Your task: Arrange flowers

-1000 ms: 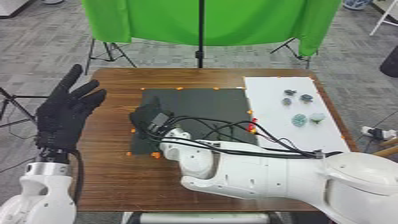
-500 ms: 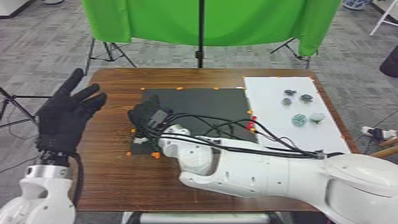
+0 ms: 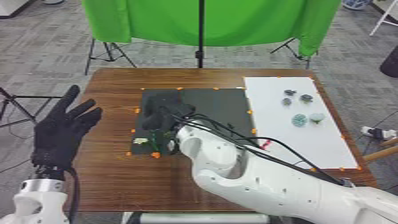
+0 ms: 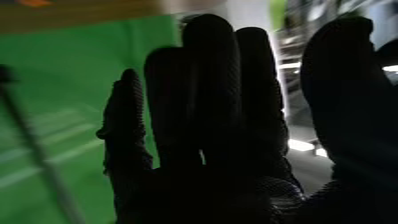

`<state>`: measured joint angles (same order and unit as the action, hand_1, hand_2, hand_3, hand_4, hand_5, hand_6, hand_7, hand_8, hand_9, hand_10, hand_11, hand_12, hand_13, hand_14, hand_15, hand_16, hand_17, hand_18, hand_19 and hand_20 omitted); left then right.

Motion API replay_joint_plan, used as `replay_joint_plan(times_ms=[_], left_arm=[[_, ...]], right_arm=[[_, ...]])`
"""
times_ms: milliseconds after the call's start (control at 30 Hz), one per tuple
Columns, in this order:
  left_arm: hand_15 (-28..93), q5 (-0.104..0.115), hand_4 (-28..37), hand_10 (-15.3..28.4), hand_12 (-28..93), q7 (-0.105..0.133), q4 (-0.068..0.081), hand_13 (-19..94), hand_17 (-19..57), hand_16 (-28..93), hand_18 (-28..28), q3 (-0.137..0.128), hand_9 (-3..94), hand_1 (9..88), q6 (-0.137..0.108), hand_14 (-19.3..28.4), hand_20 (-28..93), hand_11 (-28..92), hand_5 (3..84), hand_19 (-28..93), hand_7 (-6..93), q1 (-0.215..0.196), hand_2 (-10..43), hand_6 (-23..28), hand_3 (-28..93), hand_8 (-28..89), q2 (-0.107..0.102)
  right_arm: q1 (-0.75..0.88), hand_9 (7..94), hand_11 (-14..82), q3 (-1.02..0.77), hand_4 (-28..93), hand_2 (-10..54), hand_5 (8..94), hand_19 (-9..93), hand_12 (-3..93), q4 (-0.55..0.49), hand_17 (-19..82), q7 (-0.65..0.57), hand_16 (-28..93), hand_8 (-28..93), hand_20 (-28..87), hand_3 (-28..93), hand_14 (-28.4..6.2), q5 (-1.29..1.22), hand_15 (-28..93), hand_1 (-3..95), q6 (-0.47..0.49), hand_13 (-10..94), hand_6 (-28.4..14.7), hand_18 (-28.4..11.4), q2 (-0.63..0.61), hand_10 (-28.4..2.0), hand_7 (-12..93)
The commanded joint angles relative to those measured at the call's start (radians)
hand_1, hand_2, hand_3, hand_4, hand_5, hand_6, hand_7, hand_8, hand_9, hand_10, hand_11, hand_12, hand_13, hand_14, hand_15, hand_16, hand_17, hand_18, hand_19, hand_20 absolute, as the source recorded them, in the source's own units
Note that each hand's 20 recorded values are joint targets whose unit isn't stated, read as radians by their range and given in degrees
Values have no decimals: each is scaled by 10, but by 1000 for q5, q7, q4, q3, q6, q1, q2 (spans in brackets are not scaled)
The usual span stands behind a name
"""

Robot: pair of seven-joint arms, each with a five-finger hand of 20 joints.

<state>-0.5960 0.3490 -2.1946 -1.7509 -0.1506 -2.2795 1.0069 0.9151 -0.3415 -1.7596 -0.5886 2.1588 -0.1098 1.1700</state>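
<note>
The black-gloved right hand [image 3: 166, 107] had shifted away, fingers straight and thumb apart, baring the small white flower [image 3: 140, 141] near the near-left corner of the dark rectangular mat [image 3: 220, 100], which suggested a placement just finished.

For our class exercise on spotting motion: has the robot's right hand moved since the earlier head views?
Yes. In the head view, the right hand shifted rightward: it overlapped the left edge of the black mat before and now appears inside it.
</note>
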Motion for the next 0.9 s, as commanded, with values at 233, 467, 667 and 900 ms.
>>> replay_joint_plan(times_ms=[233,467,667,900], left_arm=[[479,13,-273,193,120,14,-5,235,-58,-67,284,7,317,238,-18,284,409,215,319,414,126,-66,63,44,776,-108,10],[479,21,-272,193,121,46,-5,235,-58,-65,284,31,317,238,-15,284,408,214,318,414,126,-75,62,45,777,-109,-3],[478,20,-273,195,121,54,-9,235,-57,-65,284,19,316,238,-19,284,408,212,317,415,126,-91,63,45,775,-108,6],[478,10,-273,194,122,36,-3,235,-56,-65,284,20,317,238,-8,284,409,212,317,414,126,-76,63,45,775,-108,32]], right_arm=[[225,641,258,-365,-283,-95,609,696,147,-117,158,-166,137,-127,433,727,-129,-49,664,351,-88,543,31,-279,-548,-146,142],[333,572,215,-454,-283,-95,564,696,142,-83,159,-255,123,-127,415,741,-143,1,659,343,-34,512,20,-277,-629,-163,142],[451,554,193,-557,-283,-95,546,702,138,-94,157,-290,111,-129,409,747,-150,-14,659,343,-1,499,22,-280,-636,-170,144],[400,583,208,-497,-283,-95,546,707,146,-45,158,-315,109,-129,406,747,-142,-3,670,350,27,517,28,-280,-591,-159,145]])
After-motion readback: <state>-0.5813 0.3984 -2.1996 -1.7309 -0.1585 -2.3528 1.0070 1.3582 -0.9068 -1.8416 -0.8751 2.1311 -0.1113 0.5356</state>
